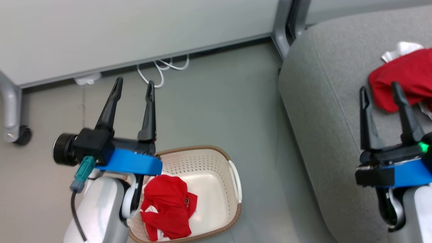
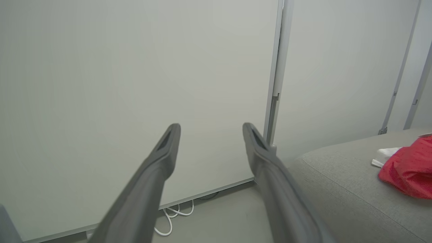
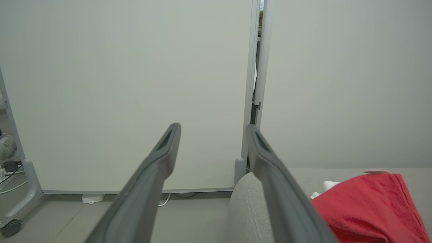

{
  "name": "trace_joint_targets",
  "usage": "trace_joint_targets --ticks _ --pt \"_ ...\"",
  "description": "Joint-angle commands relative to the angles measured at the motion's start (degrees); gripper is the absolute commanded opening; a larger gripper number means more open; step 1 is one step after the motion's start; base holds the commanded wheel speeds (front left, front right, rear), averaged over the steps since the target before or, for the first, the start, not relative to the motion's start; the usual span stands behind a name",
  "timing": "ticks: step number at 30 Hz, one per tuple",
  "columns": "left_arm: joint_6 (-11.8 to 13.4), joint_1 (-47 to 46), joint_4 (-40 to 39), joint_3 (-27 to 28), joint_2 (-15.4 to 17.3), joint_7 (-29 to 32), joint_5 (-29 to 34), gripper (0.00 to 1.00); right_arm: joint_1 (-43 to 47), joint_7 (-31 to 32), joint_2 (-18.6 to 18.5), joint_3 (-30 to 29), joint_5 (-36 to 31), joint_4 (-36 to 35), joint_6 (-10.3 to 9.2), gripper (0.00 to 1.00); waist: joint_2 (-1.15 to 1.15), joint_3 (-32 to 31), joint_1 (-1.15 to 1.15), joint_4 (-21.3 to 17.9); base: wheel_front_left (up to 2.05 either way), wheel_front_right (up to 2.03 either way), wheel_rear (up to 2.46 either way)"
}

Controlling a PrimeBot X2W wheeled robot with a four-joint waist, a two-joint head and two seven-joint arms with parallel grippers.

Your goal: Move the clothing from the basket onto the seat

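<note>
One red garment of the clothing [image 1: 167, 207] lies crumpled in the cream basket [image 1: 216, 162] on the floor at the lower middle of the head view. A second red garment with white trim [image 1: 405, 77] rests on the grey seat [image 1: 324, 101] at the right; it is also seen as red cloth [image 2: 410, 168] in the left wrist view and red cloth [image 3: 368, 209] in the right wrist view. My left gripper [image 1: 134, 86] hangs open above the floor just behind the basket, holding nothing. My right gripper [image 1: 379, 89] stands open over the seat, just short of the garment.
White partition panels [image 1: 135, 30] on metal legs with a caster [image 1: 22, 135] stand behind the basket. White cables [image 1: 162, 67] and a small white box [image 1: 87, 80] lie on the grey floor at the panel's foot. Bare floor [image 1: 219, 101] separates basket and seat.
</note>
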Motion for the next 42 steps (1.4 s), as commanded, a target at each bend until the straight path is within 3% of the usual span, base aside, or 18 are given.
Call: trace_joint_targets --ticks 1,10,18,42 --pt "-0.5 1.38 -0.48 1.32 -0.18 -0.25 0.66 1.0 1.72 -0.04 0.39 0.35 0.3 -0.19 0.01 1.0 0.0 -2.79 0.01 2.5 0.0 0.0 0.0" --pt "-4.23 10.08 -0.54 9.46 -3.1 -0.25 4.14 1.0 7.37 -0.04 1.59 1.41 0.35 0.93 0.01 1.0 0.0 -7.6 0.01 5.44 0.0 0.0 0.0" --pt "-6.05 15.97 0.21 14.97 -5.38 -0.26 5.9 1.0 11.66 -0.04 3.09 1.1 0.26 3.21 0.01 1.0 0.0 -9.82 0.01 6.76 0.0 0.0 0.0" --pt "-8.36 17.8 2.4 16.68 -6.7 -0.26 8.15 1.0 14.86 -0.04 5.91 0.9 0.24 4.85 0.01 1.0 0.0 -9.75 0.01 7.75 0.0 0.0 0.0"
